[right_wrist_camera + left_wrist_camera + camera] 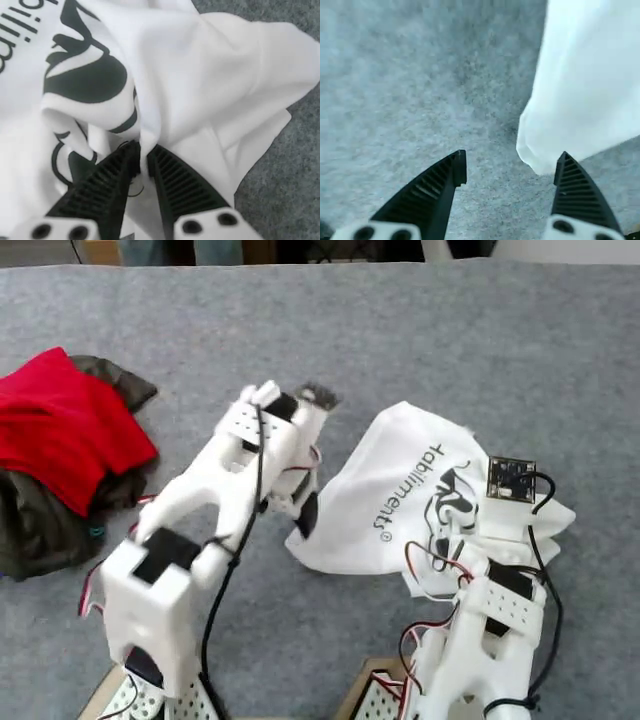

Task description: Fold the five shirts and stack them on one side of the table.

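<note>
The grey surface (450,330) carries a crumpled white shirt (400,490). The right tool (142,149) is clamped on a raised fold of it. The left tool (513,157) stands apart, with the shirt's corner just beside one finger. That corner probably wants pinching first, so both tools can then draw the cloth flat.

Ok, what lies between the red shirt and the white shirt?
In the high view, the left arm, over otherwise bare grey table, lies between the red shirt and the white shirt.
</note>
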`<state>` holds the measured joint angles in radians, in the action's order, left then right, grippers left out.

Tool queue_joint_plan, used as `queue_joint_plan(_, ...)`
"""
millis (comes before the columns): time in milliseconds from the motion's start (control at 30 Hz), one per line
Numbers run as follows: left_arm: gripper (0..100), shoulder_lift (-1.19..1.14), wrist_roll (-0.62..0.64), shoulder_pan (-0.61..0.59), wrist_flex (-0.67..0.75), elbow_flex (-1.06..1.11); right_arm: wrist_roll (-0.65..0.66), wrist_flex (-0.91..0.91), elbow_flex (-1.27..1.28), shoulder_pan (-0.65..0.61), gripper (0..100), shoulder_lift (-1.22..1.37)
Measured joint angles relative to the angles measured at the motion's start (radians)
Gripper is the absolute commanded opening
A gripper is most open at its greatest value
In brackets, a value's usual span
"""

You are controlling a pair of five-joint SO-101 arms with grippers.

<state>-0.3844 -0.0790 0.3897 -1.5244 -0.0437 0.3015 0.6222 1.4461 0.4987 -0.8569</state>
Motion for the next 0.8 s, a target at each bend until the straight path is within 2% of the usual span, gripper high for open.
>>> queue_joint_plan(200, 28, -0.143, 0.006, 0.000, 0.000, 0.000, 0.000, 0.000, 0.000, 0.000, 1.5, 0.000)
queue_joint_plan(267, 22, -0.143, 0.008, -0.002, 0.000, 0.000, 0.000, 0.000, 0.000, 0.000, 1.5, 0.000)
queue_joint_plan(400, 4, -0.133, 0.008, 0.009, -0.002, -0.002, 0.000, 0.000, 0.000, 0.000, 1.5, 0.000)
queue_joint_plan(433, 2, -0.129, 0.008, 0.017, -0.002, 0.000, 0.000, 0.000, 0.000, 0.000, 1.5, 0.000)
queue_joint_plan(600, 3, -0.127, 0.008, 0.084, -0.002, 0.000, 0.000, 0.051, -0.012, -0.005, 1.5, 0.000)
queue_joint_plan(800, 3, -0.121, 0.006, 0.110, -0.025, 0.002, 0.005, 0.319, -0.229, -0.005, 1.6, 0.000)
